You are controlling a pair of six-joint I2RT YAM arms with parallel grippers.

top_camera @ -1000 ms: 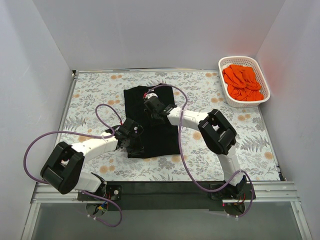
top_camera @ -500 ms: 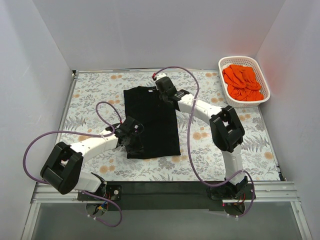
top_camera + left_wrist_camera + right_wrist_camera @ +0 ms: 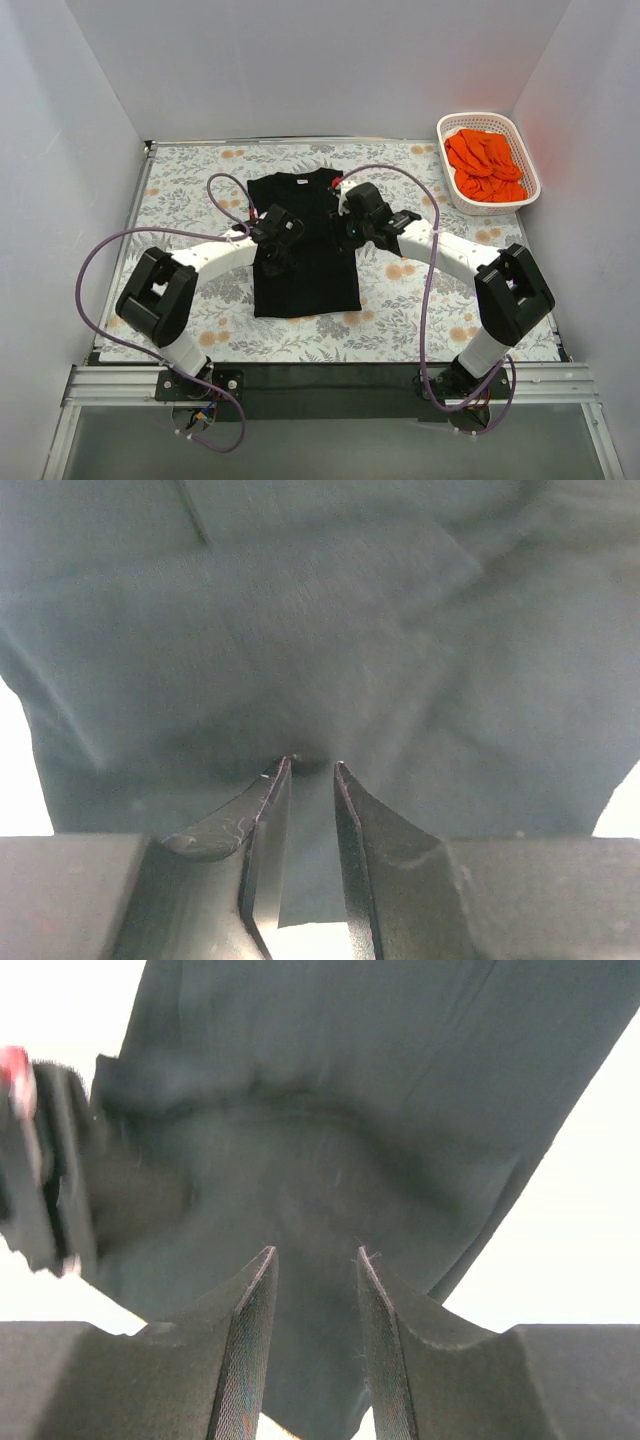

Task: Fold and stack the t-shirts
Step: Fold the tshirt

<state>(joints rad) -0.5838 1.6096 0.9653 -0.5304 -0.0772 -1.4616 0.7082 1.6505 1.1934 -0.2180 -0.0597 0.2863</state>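
Black tee (image 3: 310, 275): lying pretty flat in the middle of the table (image 3: 180, 190), collar at the far end, both arms over its upper half
Left gripper (image 3: 310, 768): tips down on the cloth on the tee's left side, jaws only a slit apart, honestly can't tell if it's pinching anything
Right gripper (image 3: 315, 1252): at the tee's right edge, jaws parted, tips above the cloth
Orange tees (image 3: 485, 165): heaped in the basket (image 3: 531, 186), far right corner, well apart from the black one
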